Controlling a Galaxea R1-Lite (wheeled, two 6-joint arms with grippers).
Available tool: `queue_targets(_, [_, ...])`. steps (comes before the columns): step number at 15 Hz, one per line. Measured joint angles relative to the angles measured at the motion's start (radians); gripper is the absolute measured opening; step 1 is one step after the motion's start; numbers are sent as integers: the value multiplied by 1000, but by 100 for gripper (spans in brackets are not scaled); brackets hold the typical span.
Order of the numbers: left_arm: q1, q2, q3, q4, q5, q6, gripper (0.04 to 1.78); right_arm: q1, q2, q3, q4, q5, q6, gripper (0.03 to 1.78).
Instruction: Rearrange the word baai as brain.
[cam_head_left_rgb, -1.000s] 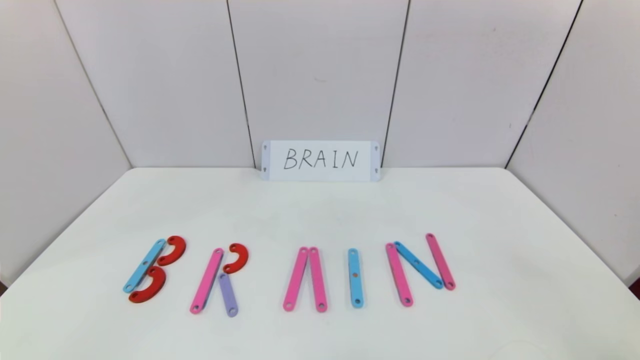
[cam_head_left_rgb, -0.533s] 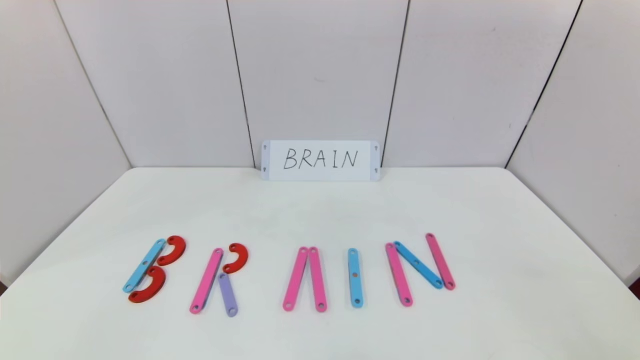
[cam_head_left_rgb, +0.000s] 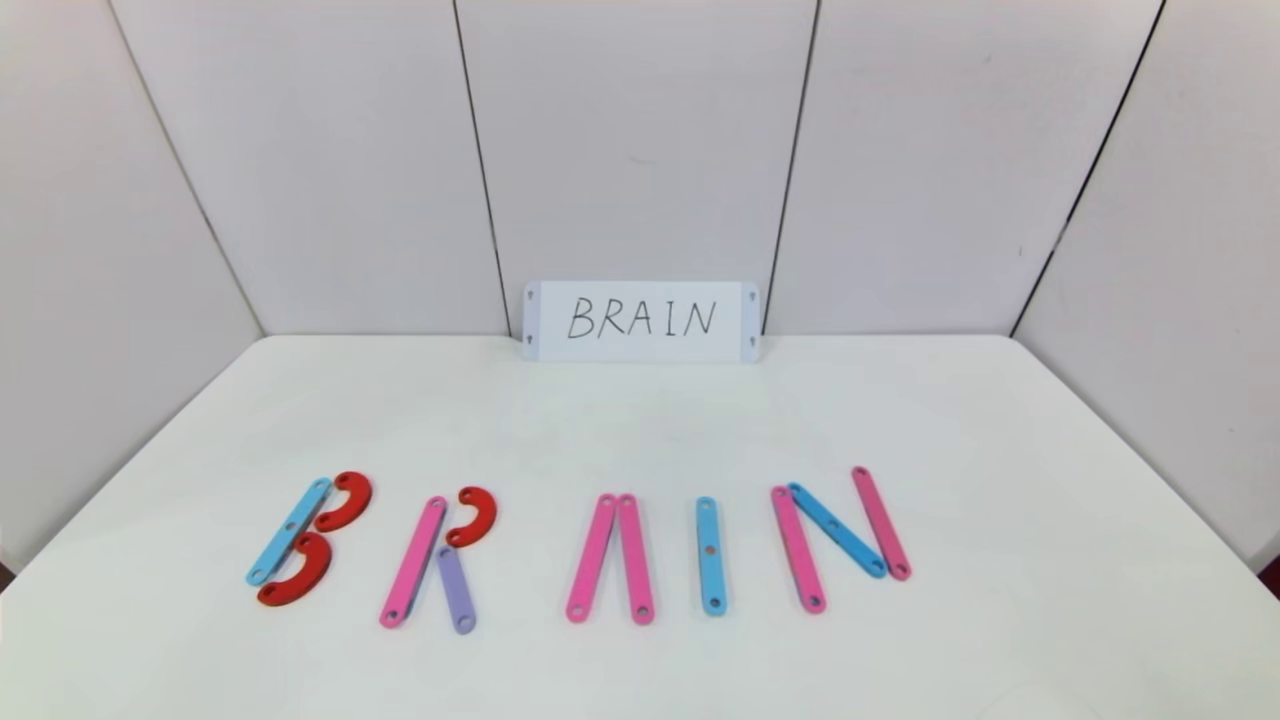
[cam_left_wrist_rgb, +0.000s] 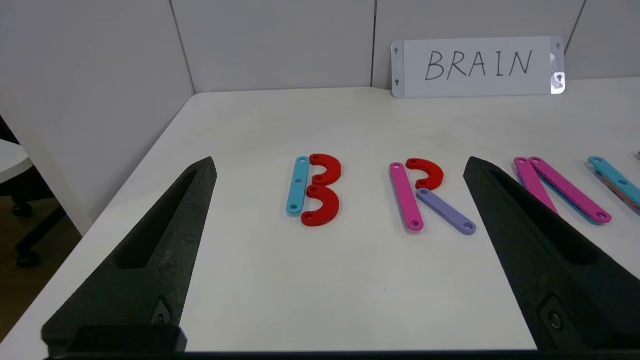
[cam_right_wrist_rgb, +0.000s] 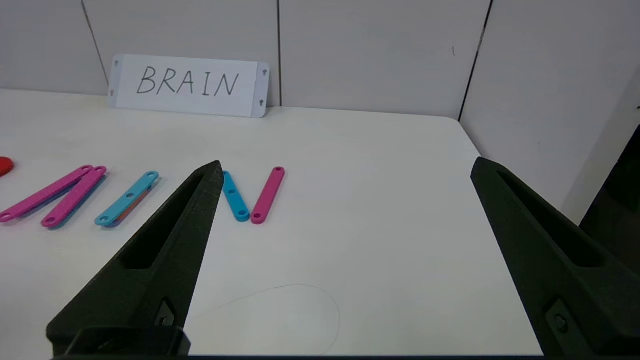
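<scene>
Across the lower middle of my head view, the plastic letters (cam_head_left_rgb: 580, 545) lie flat on the white desk (cam_head_left_rgb: 640, 420) and read as five: a B (cam_head_left_rgb: 305, 540) at lower left made of a light-blue strip with two red half-rings, an R (cam_head_left_rgb: 440, 560) of a pink strip, one red half-ring and a purple strip, an A (cam_head_left_rgb: 612, 558) of two pink strips meeting at the top with no crossbar, an I (cam_head_left_rgb: 709, 555) of one light-blue strip, and an N (cam_head_left_rgb: 838, 535) of two pink strips joined by a light-blue diagonal. The white card (cam_head_left_rgb: 641, 321) with handwritten BRAIN stands at the centre of the frame, against the back wall. Neither arm shows in my head view. In the left wrist view I see the left tool (cam_left_wrist_rgb: 340, 167) spread wide and holding nothing, its two dark fingers framing the B and R farther up the frame. In the right wrist view the right tool (cam_right_wrist_rgb: 345, 167) is likewise spread wide and empty, with the N's strips just beside its left-of-frame finger (cam_right_wrist_rgb: 165, 240) and bare desk between the fingers.
</scene>
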Motion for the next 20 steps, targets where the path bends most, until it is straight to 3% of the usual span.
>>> queue_targets(2, [-1, -3, 95, -54, 1, 2, 174, 1, -6, 49, -37, -18, 0, 174])
queue_targets(4, [0, -4, 147, -55, -1, -1, 174, 1, -7, 62, 52, -19, 10, 174])
queue_targets(8, [0, -5, 163, -18, -1, 2, 174, 2, -9, 66, 71, -71, 74, 173])
queue_targets(13, [0, -5, 164, -17, 0, -3, 174, 2, -9, 66, 68, -84, 60, 173])
queue_targets(20, [0, -5, 164, -19, -1, -1, 174, 2, -9, 63, 84, -81, -5, 174])
